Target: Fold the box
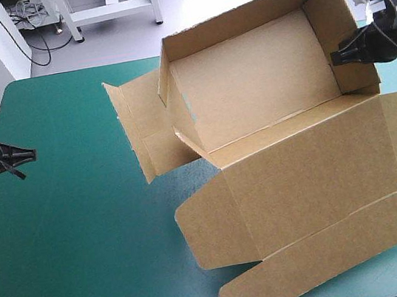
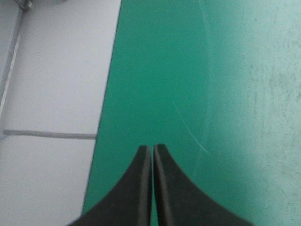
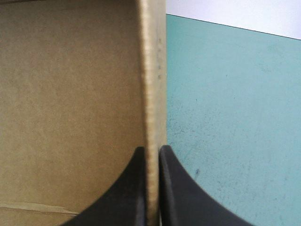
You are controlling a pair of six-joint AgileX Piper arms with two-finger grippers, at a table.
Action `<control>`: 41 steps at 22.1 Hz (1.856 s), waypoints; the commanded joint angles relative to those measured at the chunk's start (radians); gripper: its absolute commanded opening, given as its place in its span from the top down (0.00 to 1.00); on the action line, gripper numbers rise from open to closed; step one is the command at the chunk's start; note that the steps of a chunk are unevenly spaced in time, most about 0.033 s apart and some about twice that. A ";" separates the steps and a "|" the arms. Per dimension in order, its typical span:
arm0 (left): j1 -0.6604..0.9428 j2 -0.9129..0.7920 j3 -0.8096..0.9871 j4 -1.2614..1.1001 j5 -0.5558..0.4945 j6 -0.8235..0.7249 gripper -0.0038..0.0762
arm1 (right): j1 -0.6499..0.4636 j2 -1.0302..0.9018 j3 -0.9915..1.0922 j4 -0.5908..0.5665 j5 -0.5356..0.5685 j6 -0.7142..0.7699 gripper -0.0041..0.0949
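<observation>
A brown box (image 1: 264,86) is seen on the right half of a teal-green counter (image 1: 78,241). It is set up as an open tray with its walls raised, and its lid (image 1: 314,168) is laid flat toward the near edge. A loose flap (image 1: 143,127) is spread out from its left end. The box's right wall is pinched by the right claw (image 1: 336,58), whose black fingers are all but closed on the board. The left claw (image 1: 29,153) is held near the counter's left edge, well apart from the box, its fingers pressed together on nothing.
</observation>
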 commanded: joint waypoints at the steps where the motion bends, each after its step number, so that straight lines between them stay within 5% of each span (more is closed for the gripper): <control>1: 0.075 -0.021 0.105 -0.094 -0.146 -0.014 0.95 | -0.008 -0.038 -0.025 0.061 -0.053 0.004 0.98; 6: 0.162 -0.018 0.406 -0.555 -0.457 0.191 0.95 | -0.008 -0.038 -0.025 0.085 -0.047 0.004 0.98; 9: 0.162 -0.017 0.499 -0.938 -0.528 0.502 0.95 | -0.008 -0.038 -0.025 0.099 -0.045 -0.003 0.98; 11: 0.162 -0.001 0.518 -1.166 -0.490 0.702 0.95 | -0.008 -0.038 -0.025 0.099 -0.041 -0.003 0.98; 16: 0.162 0.057 0.519 -1.453 -0.445 0.793 0.84 | -0.008 -0.038 -0.025 0.099 -0.034 -0.003 0.98; 21: 0.162 0.136 0.519 -1.626 -0.279 0.960 0.40 | -0.008 -0.038 -0.025 0.106 -0.034 -0.007 0.98; 23: 0.162 0.191 0.519 -1.680 -0.185 1.040 0.13 | -0.008 -0.038 -0.025 0.106 -0.034 -0.007 0.98; 25: 0.162 0.234 0.519 -1.725 -0.115 1.091 0.04 | -0.008 -0.038 -0.025 0.117 -0.034 -0.007 0.98; 33: 0.162 0.278 0.519 -2.018 0.187 1.267 0.04 | -0.008 -0.038 -0.025 0.137 -0.036 -0.015 0.98; 41: 0.123 0.217 0.514 -2.040 0.187 1.265 0.04 | -0.008 -0.038 -0.025 0.132 -0.039 -0.015 0.98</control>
